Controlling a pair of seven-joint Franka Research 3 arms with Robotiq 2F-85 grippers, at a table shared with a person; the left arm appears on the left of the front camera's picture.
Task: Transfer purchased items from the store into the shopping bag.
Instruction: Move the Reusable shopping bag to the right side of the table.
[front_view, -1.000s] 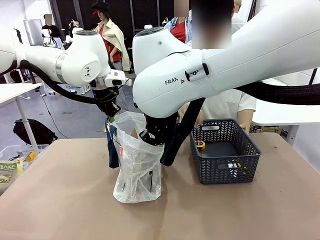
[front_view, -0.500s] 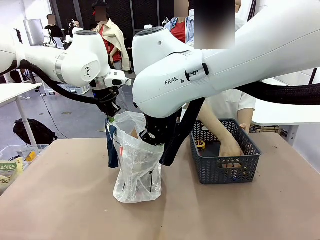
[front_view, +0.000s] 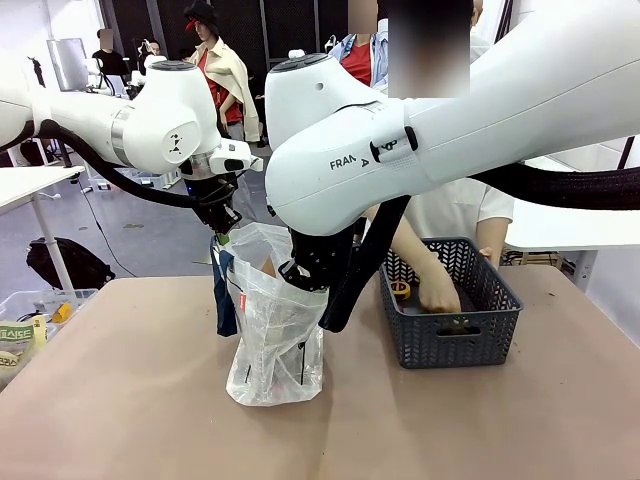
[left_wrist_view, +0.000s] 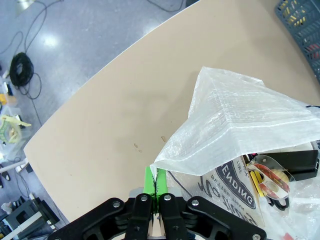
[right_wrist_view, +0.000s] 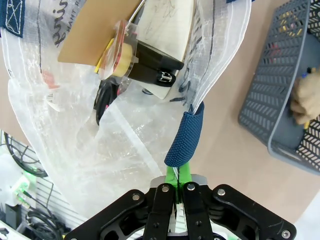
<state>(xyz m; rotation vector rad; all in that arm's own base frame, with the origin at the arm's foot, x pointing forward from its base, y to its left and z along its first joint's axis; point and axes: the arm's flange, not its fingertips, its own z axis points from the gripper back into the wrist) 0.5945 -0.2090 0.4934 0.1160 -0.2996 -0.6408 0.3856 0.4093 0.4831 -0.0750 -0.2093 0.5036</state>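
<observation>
Bag (front_view: 272, 345) stands on the table (front_view: 120, 400), mouth wide; left gripper (left_wrist_view: 155, 176) pinched on its rim, right gripper (right_wrist_view: 178, 176) clamped on a navy handle (right_wrist_view: 184, 140); thin, floppy film, likely light and tearable, so grip the straps; a hand (front_view: 438, 293) digs in the basket (front_view: 450, 338).

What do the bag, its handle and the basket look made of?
Bag: thin translucent whitish plastic, crinkled and slightly glossy, with contents showing through.
Handle: navy woven fabric webbing, going by its ribbed texture.
Basket: rigid dark grey plastic, matte, with moulded perforations.
</observation>
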